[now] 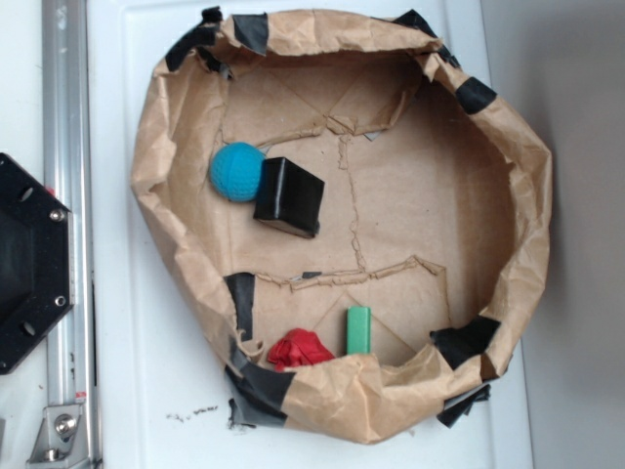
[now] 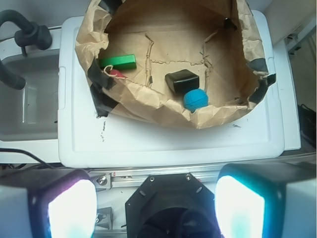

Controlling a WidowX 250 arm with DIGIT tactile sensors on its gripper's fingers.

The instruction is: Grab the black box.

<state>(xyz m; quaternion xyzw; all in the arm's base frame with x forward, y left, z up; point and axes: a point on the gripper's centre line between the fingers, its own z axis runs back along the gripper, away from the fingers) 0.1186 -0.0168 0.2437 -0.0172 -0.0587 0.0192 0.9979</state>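
Note:
The black box (image 1: 289,196) lies inside a crumpled brown paper bowl (image 1: 508,176), touching a blue ball (image 1: 236,171) on its left. In the wrist view the black box (image 2: 182,81) sits far ahead, just behind the blue ball (image 2: 195,99). My gripper (image 2: 156,198) hangs well back from the bowl, over the robot's black base. Its two glowing fingers (image 2: 69,206) stand wide apart at the bottom corners, open, with nothing between them. The exterior view does not show the gripper.
A green block (image 1: 358,329) and a red crumpled object (image 1: 299,349) lie at the bowl's near side. The bowl stands on a white lid (image 2: 168,144). An aluminium rail (image 1: 66,234) and the black base (image 1: 29,264) are at the left.

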